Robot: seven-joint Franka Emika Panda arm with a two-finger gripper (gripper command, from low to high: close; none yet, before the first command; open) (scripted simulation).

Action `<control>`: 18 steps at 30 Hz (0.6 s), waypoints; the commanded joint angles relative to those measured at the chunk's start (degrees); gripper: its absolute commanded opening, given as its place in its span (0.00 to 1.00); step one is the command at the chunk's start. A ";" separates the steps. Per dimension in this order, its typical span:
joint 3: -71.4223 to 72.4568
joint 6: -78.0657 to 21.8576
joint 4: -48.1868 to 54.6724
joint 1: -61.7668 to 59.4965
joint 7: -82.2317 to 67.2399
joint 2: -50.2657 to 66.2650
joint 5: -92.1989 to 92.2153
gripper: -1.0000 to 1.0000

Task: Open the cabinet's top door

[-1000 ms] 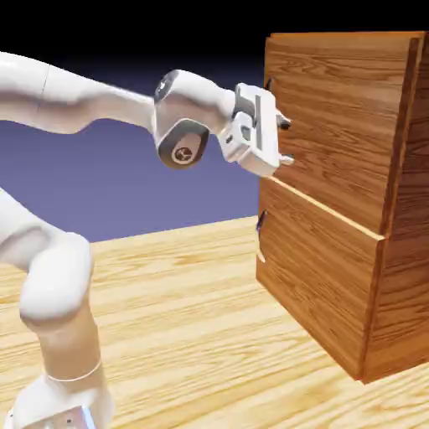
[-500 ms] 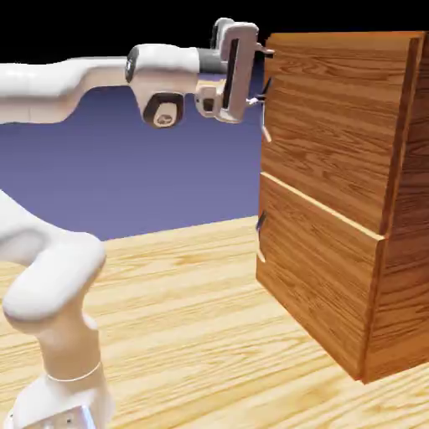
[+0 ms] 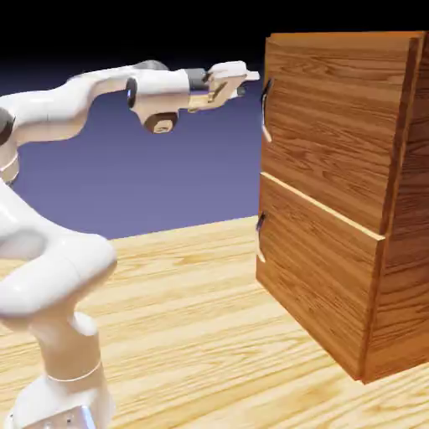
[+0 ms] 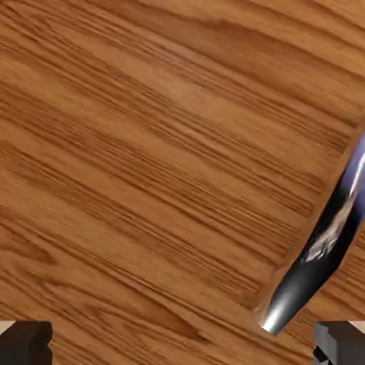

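The cabinet (image 3: 398,209) is a tall reddish-brown wood-grain box at the exterior view's right. Its top door (image 3: 335,126) is the upper front panel, lying flush, with a small dark handle (image 3: 266,107) at its left edge. My gripper (image 3: 250,79) hovers level with the door's upper part, just left of that edge, pointing at it. In the hand view the door's wood (image 4: 157,157) fills the frame. The shiny dark handle (image 4: 321,239) slants at the right, just above my right fingertip (image 4: 341,343). My gripper (image 4: 182,348) is open, with nothing between the fingers.
Below a pale seam sits the lower panel (image 3: 318,268), with its own dark handle (image 3: 261,223). The cabinet stands on a light wooden table (image 3: 184,318). My arm's base column (image 3: 63,335) rises at the lower left.
The hand rose from the door's lower part to near its top. It then rolled about its axis, so the fingers now look thin from the side. The jaws stayed open.
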 commanded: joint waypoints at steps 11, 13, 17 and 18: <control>10.11 -1.81 10.99 -15.30 12.15 -3.53 11.11 0.50; 10.11 -1.81 10.99 -15.30 12.15 -3.53 11.11 0.00; 3.41 -11.62 2.69 -9.63 12.15 -11.11 15.29 0.00; 2.00 -14.00 0.61 -8.33 12.14 -12.88 16.13 0.00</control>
